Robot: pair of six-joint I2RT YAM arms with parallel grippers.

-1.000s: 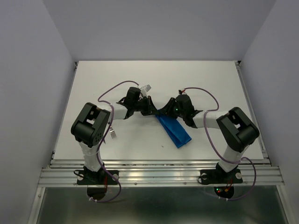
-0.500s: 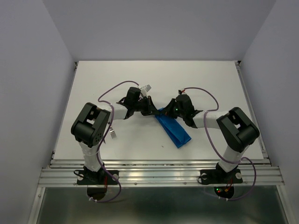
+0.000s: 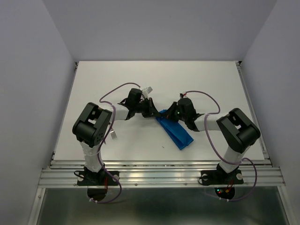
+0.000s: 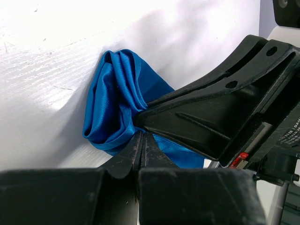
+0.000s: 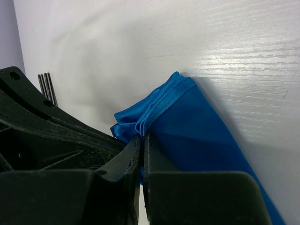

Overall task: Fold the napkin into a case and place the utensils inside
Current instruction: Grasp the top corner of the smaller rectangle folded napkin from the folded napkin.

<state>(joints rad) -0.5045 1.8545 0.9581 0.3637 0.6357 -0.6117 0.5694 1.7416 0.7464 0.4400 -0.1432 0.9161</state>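
Nearest to us, the two arms stand bolted at the near edge of the tabletop (image 3: 211, 79), the left one toward the near left corner and the right one toward the near right corner. Both reach inward and away from us, so that their wrists meet around the middle of the tabletop.

Just past the bases lies the napkin (image 3: 177, 132), bright blue and folded into a narrow strip. It runs on a slant: its near end points toward the near right corner and lies flat, while its far end sits at the middle of the tabletop, between the two wrists. That far end is bunched and creased.

The right gripper (image 5: 142, 140) has its fingers pressed together on the layered hem at the napkin's far end, with the cloth spreading out flat beyond them to the right. The left gripper (image 4: 142, 143) comes in from the other side with its fingers likewise closed, pinching the gathered folds of the same end. The two grippers are very close to each other; we cannot tell whether they touch.

Farther off, in the right wrist view, we see the dark pins of a cable connector hanging from the left arm beyond the left gripper's body.
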